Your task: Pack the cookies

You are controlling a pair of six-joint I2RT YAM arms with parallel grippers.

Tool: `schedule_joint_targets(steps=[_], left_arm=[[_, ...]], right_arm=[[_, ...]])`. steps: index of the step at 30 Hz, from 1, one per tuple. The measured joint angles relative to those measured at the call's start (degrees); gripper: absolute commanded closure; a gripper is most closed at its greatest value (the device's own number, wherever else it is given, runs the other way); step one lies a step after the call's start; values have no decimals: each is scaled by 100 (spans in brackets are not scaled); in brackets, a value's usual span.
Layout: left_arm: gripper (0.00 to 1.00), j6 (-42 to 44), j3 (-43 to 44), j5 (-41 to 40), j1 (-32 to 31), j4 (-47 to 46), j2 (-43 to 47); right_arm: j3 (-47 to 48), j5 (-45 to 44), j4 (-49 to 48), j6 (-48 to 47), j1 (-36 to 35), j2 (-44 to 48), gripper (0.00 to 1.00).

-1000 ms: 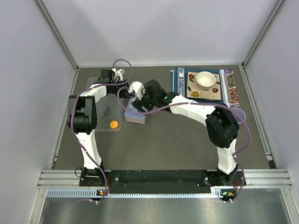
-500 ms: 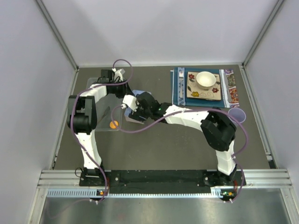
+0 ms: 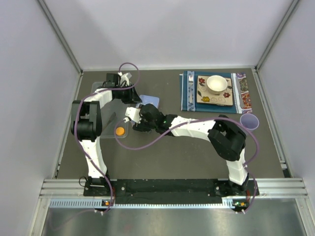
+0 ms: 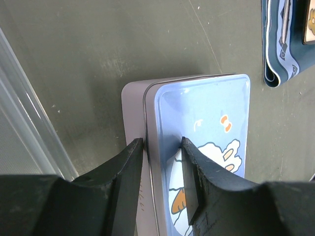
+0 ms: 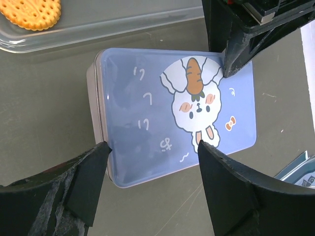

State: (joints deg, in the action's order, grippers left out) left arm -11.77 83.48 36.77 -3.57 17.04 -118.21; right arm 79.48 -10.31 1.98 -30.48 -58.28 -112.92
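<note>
A single round orange cookie (image 3: 119, 131) (image 5: 32, 12) lies in a clear plastic tray (image 3: 110, 118) (image 5: 123, 27) on the left. To the right of the tray sits a blue tin (image 3: 149, 100) (image 4: 206, 123) (image 5: 172, 113) with a rabbit and carrot on its closed lid. My left gripper (image 3: 136, 100) (image 4: 160, 140) is shut on the tin's rim, one finger on the side wall and one on the lid. My right gripper (image 3: 137, 122) (image 5: 150, 146) hangs open above the tin's near end, touching nothing.
A blue placemat (image 3: 189, 93) at the back right carries a flowered square plate (image 3: 202, 96) with a white bowl (image 3: 216, 84) and a fork. A lilac cup (image 3: 249, 121) stands to the right. Grey walls close in the table on three sides.
My right arm has swung left and nearer, so its gripper now sits close to the tray. The tin's blue lid now shows beside my left gripper. The left arm has stayed put.
</note>
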Motion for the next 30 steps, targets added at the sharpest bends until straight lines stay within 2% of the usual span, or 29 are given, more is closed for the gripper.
schedule_joint_targets(steps=[20,30], left_arm=[[59,0,-7,2,0,-2,0],[59,0,-9,7,0,-4,0]], right_arm=[[28,33,350,238,-92,4,26],[339,81,417,247,-192,-57,26]])
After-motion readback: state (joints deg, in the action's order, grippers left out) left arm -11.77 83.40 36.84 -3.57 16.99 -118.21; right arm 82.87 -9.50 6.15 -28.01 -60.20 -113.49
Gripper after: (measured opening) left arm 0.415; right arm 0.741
